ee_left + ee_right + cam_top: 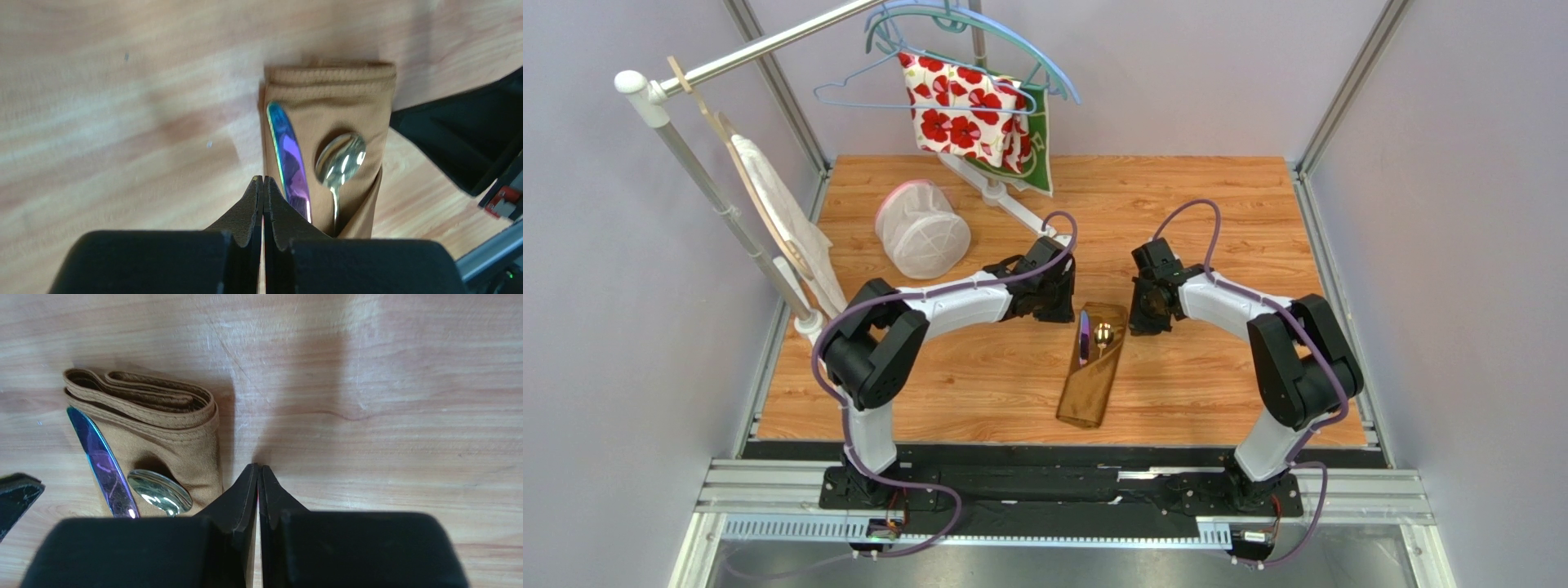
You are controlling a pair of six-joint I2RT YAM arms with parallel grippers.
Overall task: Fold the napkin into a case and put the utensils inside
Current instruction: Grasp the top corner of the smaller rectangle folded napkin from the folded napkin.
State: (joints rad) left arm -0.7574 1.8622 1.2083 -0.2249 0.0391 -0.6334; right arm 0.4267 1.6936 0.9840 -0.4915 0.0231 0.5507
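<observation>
The golden-brown napkin is folded into a narrow case [1091, 365] lying at the table's middle. The purple knife [1084, 337] and the gold-bowled spoon [1104, 332] sit in its far end, their tips sticking out. In the left wrist view the case [362, 92], knife [288, 159] and spoon [340, 159] lie just right of my left gripper [263, 179], which is shut and empty. In the right wrist view the case [184, 425], knife [101, 462] and spoon [159, 493] lie left of my right gripper [258, 467], shut and empty. In the top view the left gripper [1058, 300] and right gripper [1146, 312] flank the case's far end.
A white mesh basket [921, 228] stands at the back left. A rack [707, 74] with hangers carries a white cloth with red flowers [965, 110] over a green cloth [1044, 153]. Grey walls enclose the table.
</observation>
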